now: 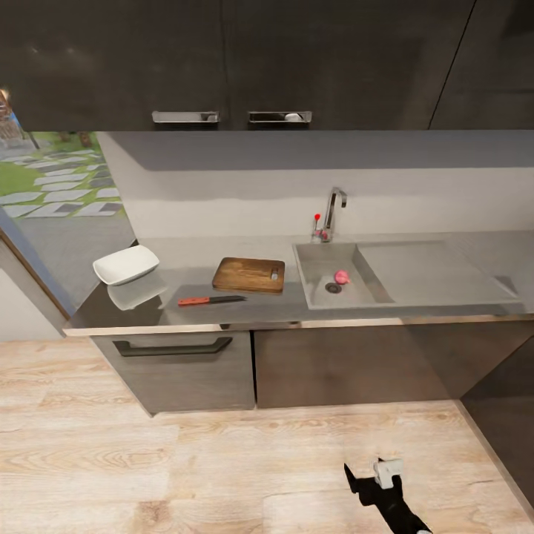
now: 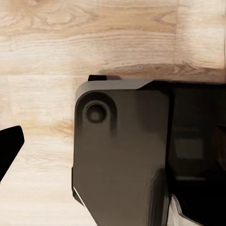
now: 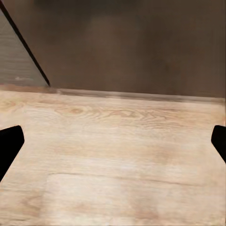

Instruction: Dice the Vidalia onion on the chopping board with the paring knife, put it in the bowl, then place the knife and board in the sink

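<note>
The Vidalia onion (image 1: 341, 277) lay in the sink (image 1: 315, 259), just beside the round drain at about its 1 o'clock, a small pinkish bulb against the grey basin. On the tabletop (image 1: 185, 256), at 9 o'clock from the sink, sat the chopping board (image 1: 248, 275), its handle slot toward the basin. The paring knife (image 1: 211, 300) lay just in front of the board, at its 7 o'clock, red handle pointing away from the sink. The white bowl (image 1: 126, 265) stood farther along at 9 o'clock, near the tabletop's end.

I stood well back on the wooden floor (image 1: 222, 460), not yet within reach of anything. My right tool (image 3: 113, 141) hung low over the floorboards, its fingertips spread wide with nothing between them. My left tool (image 2: 7, 153) showed a single dark fingertip beside my own dark housing, so I could not tell how far open it was.

The risks, as I judged them: the onion was small, round and on a matte grey basin, so a slightly off-centre pinch could squirt it away. The tap (image 1: 335, 211) stood at the basin's 12 o'clock, and a careless reach could clip it. Driving in crooked could also bump my base against the cabinet fronts (image 1: 326, 367).
</note>
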Controlling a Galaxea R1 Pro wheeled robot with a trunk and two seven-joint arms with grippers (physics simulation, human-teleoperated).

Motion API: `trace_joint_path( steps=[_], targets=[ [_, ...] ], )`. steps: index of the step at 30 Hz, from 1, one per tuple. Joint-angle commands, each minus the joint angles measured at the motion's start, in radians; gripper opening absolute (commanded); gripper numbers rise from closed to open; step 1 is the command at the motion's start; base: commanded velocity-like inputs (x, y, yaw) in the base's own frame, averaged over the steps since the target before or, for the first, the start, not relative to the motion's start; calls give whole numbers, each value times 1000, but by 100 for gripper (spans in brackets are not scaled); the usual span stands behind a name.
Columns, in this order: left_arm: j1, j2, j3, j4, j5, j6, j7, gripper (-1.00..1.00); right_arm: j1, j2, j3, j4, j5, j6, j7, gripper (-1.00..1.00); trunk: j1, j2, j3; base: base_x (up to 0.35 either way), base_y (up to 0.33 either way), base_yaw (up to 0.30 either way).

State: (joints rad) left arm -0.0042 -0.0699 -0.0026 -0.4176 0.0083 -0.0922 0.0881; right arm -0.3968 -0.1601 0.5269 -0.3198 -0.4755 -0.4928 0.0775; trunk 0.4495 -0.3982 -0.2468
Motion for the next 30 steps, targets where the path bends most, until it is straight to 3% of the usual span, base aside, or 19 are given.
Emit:
trace_joint_path(
  steps=[1,6,10,19,26,30],
  targets=[
    [0,0,0,-2,1,-3,4,100,-1,6,4,19,-10,-12,7,100,0,-2,-2,0,0,0],
    [0,2,1,-10,2,-3,4,100,1,69,5,203,-9,-49,12,100,0,-2,-2,0,0,0],
    [0,4,3,-6,3,-3,3,100,31,102,5,283,-9,-59,11,100,0,-2,-2,0,0,0],
    [0,3,6,-3,4,-3,4,100,161,112,5,305,-9,-62,8,100,0,-2,-2,0,0,0],
    [0,2,6,-3,4,-2,5,100,186,112,0,301,-14,-48,-13,100,0,-2,-2,0,0,0],
    [0,6,8,14,5,-3,3,100,189,102,-9,244,-55,25,-126,100,0,-2,-2,0,0,0]
  ],
)
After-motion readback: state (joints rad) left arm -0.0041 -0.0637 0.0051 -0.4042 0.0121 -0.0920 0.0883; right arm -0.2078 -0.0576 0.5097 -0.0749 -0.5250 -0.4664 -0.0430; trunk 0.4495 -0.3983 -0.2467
